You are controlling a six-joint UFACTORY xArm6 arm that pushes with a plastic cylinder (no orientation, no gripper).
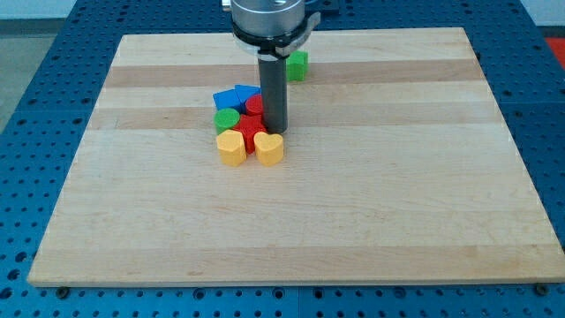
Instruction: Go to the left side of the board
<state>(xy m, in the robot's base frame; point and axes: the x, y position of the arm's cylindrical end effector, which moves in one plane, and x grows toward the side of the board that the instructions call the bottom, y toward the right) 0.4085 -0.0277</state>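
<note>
Nearest the view's bottom is a wide bare stretch of the wooden board (291,221), which lies on a blue table (35,53) with a grid of holes. The board's left side, the task's goal, is open wood. Further up, slightly left of the board's middle, a tight cluster of blocks begins with two yellow blocks: a hexagon on the left and a heart on the right, side by side and touching or nearly so. Just behind them sit a green round block (227,121) and a red block (251,129), its shape partly hidden. Behind those lie a blue block (235,96) and a second red piece (254,105), partly covered by the rod. My tip (274,132) stands at the cluster's right edge, just behind the yellow heart and beside the red block. There is no hand to report. Farthest back, a green block (298,64) stands alone, apart from the cluster.
</note>
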